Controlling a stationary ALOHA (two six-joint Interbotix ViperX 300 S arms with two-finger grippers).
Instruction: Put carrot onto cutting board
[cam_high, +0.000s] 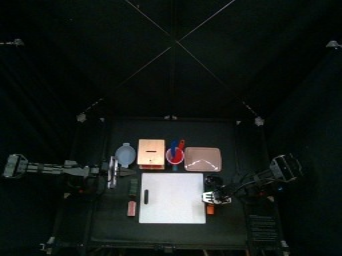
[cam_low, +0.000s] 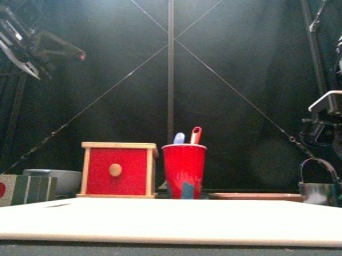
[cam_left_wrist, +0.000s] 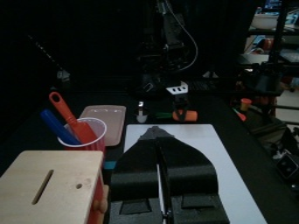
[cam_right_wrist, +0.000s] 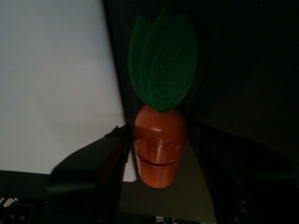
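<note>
Right wrist view shows your right claw (cam_right_wrist: 162, 162) clamped on the carrot (cam_right_wrist: 160, 149), green end pointing away, cutting board (cam_right_wrist: 59, 79) just beside it; left claw (cam_left_wrist: 163, 162) looks shut, empty.

- A small black table (cam_high: 80, 205) sits inside black curtains.
- A large white cutting board (cam_high: 174, 197) lies flat at the front middle of the table.
- Behind it stand a wooden box (cam_high: 151, 152) with red sides, a red cup (cam_high: 175, 153) and a pinkish dish (cam_high: 202, 158), in a row.
- A pale container (cam_high: 126, 155) sits left of the box.
- A small orange piece (cam_high: 131, 207) lies right of the board.
</note>
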